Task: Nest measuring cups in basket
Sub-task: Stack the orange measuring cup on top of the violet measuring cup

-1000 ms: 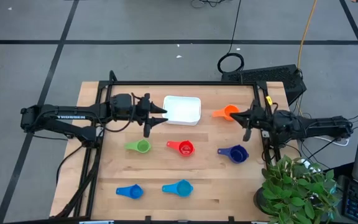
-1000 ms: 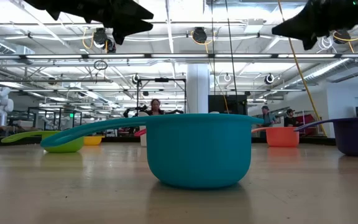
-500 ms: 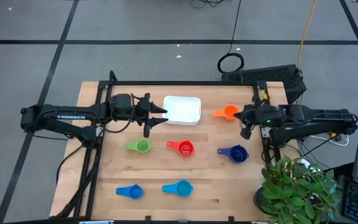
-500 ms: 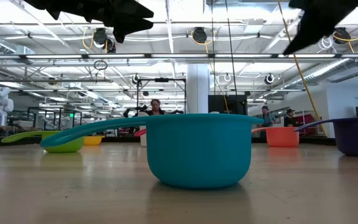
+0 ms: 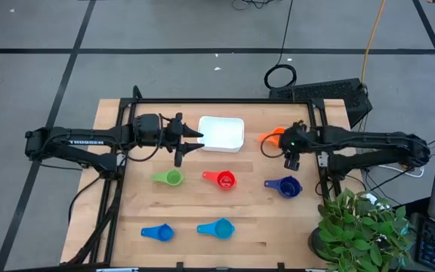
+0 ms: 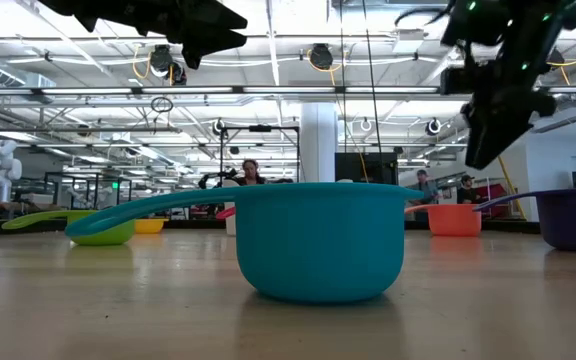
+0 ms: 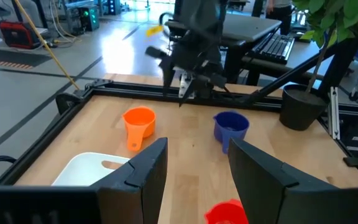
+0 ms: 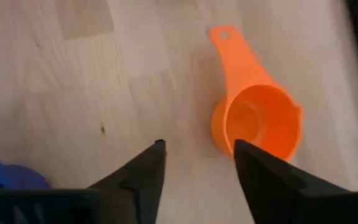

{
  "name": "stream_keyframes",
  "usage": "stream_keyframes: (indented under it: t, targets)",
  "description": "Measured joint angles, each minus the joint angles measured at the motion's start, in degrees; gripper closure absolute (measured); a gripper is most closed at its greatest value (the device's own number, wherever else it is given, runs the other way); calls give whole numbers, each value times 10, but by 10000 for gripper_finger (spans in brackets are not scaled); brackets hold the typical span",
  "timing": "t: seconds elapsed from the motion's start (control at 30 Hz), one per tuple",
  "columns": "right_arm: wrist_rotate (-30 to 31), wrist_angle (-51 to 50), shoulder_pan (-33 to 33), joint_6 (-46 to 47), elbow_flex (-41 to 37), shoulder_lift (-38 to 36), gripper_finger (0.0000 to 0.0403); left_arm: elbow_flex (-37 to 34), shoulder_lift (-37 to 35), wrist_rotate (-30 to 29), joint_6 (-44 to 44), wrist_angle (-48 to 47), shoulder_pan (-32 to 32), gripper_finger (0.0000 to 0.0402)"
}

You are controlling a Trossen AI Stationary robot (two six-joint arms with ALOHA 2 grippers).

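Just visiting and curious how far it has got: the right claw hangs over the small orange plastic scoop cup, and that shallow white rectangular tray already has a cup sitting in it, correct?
Not quite. In the high view, the shallow white rectangular tray is empty; no cup sits in it. The rest holds: the right gripper, fingers apart, hangs over the small orange plastic scoop cup, as the right wrist view shows.

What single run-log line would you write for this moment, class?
stage: reaching for first cup | right gripper: open, above orange cup | left gripper: open, empty, beside basket | basket: no cups inside
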Motion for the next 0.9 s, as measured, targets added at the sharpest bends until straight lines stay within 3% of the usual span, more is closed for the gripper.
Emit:
stream_keyframes:
  t: [0.17, 0.43, 0.77, 0.9]
  targets:
    - [-20, 22, -66, -56, -5, 41, 201, 0, 0, 0, 2, 0, 0, 229]
    - [-75, 63, -147, -111, -5, 95, 222, 0, 0, 0, 3, -4, 0, 229]
    - [-73, 127, -190, -135, -40, 150, 230, 0, 0, 0, 4, -9, 0, 229]
    - [-73, 151, -190, -139, -59, 150, 267, 0, 0, 0, 1, -10, 0, 229]
